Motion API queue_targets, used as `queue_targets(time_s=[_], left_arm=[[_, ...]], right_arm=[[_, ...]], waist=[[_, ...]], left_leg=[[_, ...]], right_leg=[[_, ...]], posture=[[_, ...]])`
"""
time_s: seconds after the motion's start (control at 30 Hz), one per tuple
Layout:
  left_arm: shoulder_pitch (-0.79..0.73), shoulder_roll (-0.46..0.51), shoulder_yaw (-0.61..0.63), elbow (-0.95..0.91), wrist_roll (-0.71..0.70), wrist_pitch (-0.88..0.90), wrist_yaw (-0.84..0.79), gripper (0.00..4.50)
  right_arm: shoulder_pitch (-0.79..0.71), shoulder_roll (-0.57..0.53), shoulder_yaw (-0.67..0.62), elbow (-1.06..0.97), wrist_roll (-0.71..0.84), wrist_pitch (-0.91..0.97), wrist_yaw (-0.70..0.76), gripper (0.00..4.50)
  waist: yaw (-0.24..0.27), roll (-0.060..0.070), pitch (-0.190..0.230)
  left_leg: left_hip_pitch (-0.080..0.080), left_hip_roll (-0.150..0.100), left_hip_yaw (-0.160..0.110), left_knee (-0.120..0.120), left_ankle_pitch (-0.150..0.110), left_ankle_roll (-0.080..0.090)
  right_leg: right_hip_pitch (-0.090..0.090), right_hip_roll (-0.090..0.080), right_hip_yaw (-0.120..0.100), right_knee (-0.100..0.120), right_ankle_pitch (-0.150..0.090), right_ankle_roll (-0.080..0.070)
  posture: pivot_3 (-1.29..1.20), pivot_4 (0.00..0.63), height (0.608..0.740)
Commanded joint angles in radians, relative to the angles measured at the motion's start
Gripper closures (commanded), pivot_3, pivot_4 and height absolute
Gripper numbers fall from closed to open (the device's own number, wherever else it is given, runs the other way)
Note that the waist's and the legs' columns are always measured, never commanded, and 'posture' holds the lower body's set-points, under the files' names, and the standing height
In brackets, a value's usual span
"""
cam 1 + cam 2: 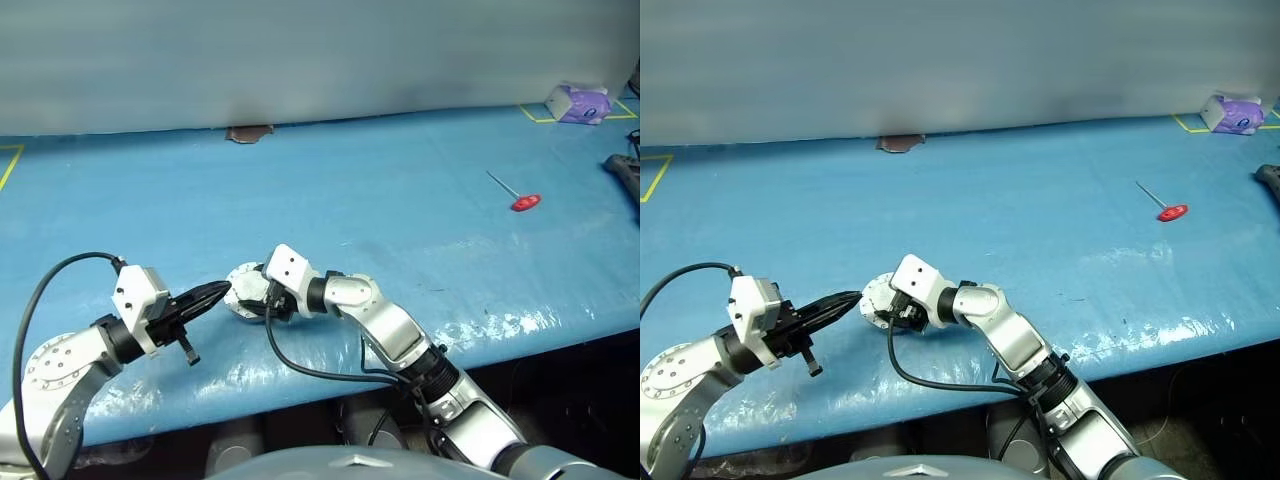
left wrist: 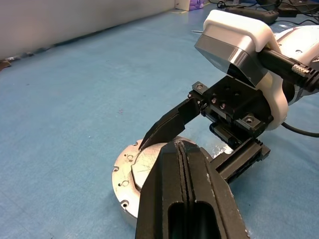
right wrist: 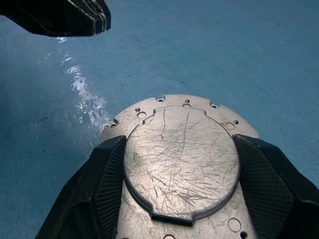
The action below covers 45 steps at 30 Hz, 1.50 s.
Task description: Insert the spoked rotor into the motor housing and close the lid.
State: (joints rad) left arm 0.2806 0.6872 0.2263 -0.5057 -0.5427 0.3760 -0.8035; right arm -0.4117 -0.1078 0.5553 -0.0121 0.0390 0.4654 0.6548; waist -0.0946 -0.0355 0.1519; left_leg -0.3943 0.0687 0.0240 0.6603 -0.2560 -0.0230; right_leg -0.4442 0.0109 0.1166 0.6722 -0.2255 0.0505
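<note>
Presently, from the head camera, I saw the lid lying flat on the blue table, in the lower left-centre of the frame, near the table's front edge. Its scratched, raised centre faced up, and small notches and holes ran along the rim.

The right gripper reached in from the lower right of the head frame. Its two black fingers stood wide, one on each side of the lid's raised centre, and lay over the flat rim. I could not tell whether the pads pressed that centre or merely bracketed it.

The left gripper came in from the lower left of the frame. Its fingers were pressed flat together with nothing between them, and the tip pointed at the lid's left edge, just beside it; contact could not be confirmed. In the left wrist frame, the joined fingers rose at bottom centre, in front of the lid.

I noted other items well apart from the lid. A red-handled tool lay in the upper right of the head frame. A purple-and-white object sat in the top right corner, beside yellow tape lines. A small brown object rested at the table's far edge, upper centre.
</note>
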Motion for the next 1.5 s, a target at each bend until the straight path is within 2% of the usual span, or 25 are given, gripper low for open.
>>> queue_targets(time_s=[0.03, 0.2, 0.53, 0.87, 1.27, 1.5], left_arm=[[-0.068, 0.034, -0.005, 0.069, 0.001, 0.077, 0.009, 4.5], [-0.181, 0.056, -0.029, 0.182, 0.031, 0.105, -0.012, 4.5], [-0.285, 0.088, -0.109, 0.241, 0.053, 0.113, -0.116, 4.5], [-0.334, 0.124, -0.134, 0.289, 0.076, 0.159, -0.149, 4.5], [-0.405, 0.107, -0.263, 0.366, 0.175, 0.155, -0.156, 4.5], [-0.417, 0.106, -0.298, 0.367, 0.18, 0.169, -0.21, 4.5]], right_arm=[[-0.003, 0.007, 0.006, 0.02, -0.008, 0.011, 0.005, 1.46], [-0.001, 0.018, -0.005, 0.027, -0.005, 0.011, -0.008, 1.46], [0.005, -0.001, 0.013, 0.039, -0.027, 0.004, 0.005, 1.46], [0.011, -0.003, 0.011, 0.034, -0.026, 0.013, 0.006, 1.46], [0.017, -0.003, 0.009, 0.03, -0.023, 0.02, 0.008, 1.46], [0.026, -0.015, 0.002, 0.009, -0.008, 0.036, 0.025, 1.46]], waist=[[0.0, 0.0, 0.0], [-0.002, 0.0, 0.0], [0.0, 0.0, 0.0], [0.0, 0.0, 0.0], [0.003, 0.0, -0.001], [0.009, 0.0, -0.001]], left_leg=[[0.0, 0.0, 0.0, 0.0, 0.0, 0.0], [0.0, 0.0, 0.0, 0.0, 0.0, 0.0], [0.0, 0.0, 0.0, 0.0, 0.0, 0.0], [0.0, 0.0, 0.0, 0.0, 0.0, 0.0], [0.0, -0.001, -0.001, 0.0, 0.0, 0.0], [0.0, -0.001, -0.001, 0.0, 0.0, 0.0]], right_leg=[[0.0, 0.0, 0.0, 0.0, 0.0, 0.0], [0.0, 0.0, 0.0, 0.0, 0.0, 0.0], [0.0, 0.0, 0.0, 0.0, 0.0, 0.0], [0.0, 0.0, 0.0, 0.0, 0.0, 0.0], [0.001, 0.0, 0.0, 0.0, 0.0, 0.0], [0.002, 0.0, 0.0, 0.0, 0.0, 0.0]], posture=[[0.0, 0.15, 0.74], [0.0, 0.15, 0.74], [0.0, 0.15, 0.74], [0.0, 0.15, 0.74], [0.0, 0.15, 0.74], [0.0, 0.15, 0.74]])
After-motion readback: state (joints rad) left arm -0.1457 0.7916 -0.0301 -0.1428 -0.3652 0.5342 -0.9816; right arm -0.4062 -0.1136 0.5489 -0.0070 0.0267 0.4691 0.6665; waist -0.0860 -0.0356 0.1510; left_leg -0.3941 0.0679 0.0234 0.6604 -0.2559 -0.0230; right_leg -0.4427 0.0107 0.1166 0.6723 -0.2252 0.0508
